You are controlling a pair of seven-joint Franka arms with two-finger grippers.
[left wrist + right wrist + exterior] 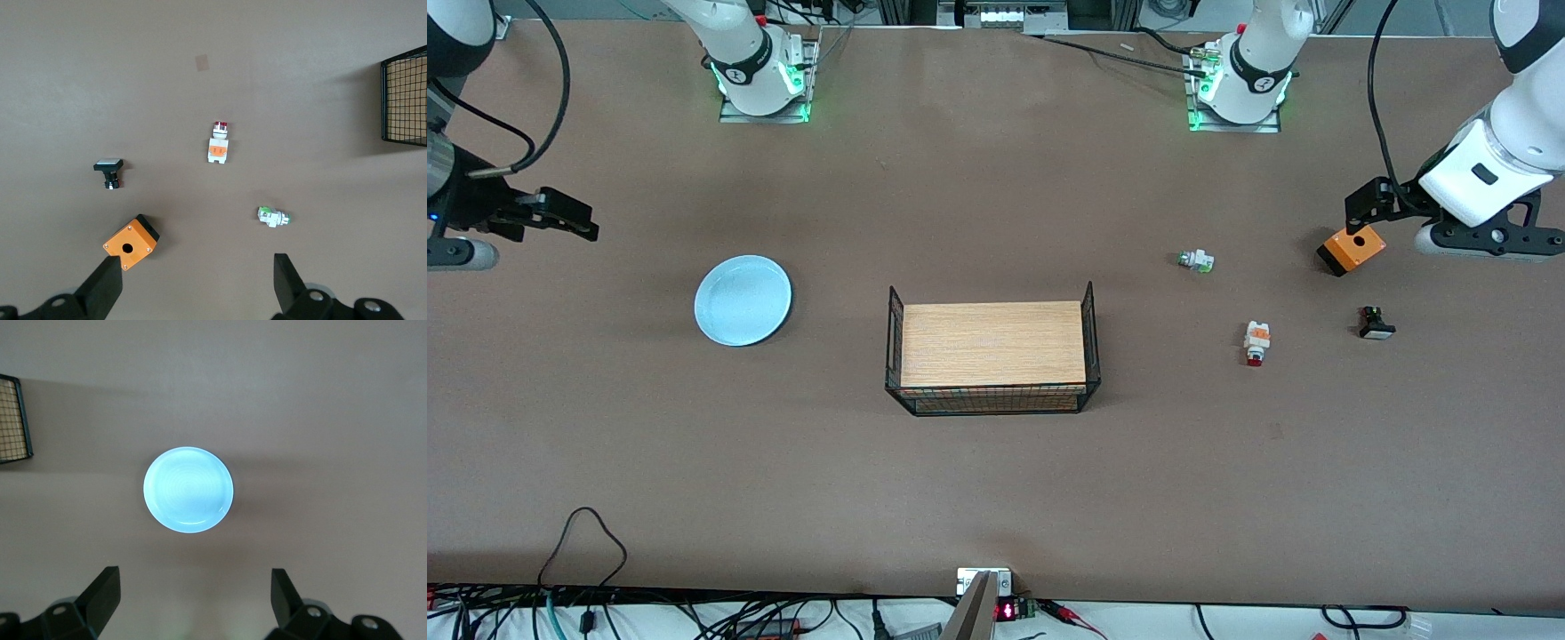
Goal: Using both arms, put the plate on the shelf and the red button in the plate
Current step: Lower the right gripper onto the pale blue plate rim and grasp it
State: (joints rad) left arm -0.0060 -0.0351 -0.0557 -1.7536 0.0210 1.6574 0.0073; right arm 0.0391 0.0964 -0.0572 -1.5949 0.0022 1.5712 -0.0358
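The pale blue plate [743,300] lies flat on the table toward the right arm's end; it also shows in the right wrist view [189,489]. The red button [1256,342], white with an orange band and red tip, lies on its side toward the left arm's end; it also shows in the left wrist view [218,143]. My right gripper [574,220] hangs open and empty above the table beside the plate, and shows in its own view [193,593]. My left gripper [1369,209] hangs open and empty over the table by an orange box, and shows in its own view [197,283].
A black wire basket holding a wooden board [992,351] stands mid-table. Near the red button lie a white part with green tip [1196,260], an orange box with a hole [1352,251] and a black part with white cap [1376,323].
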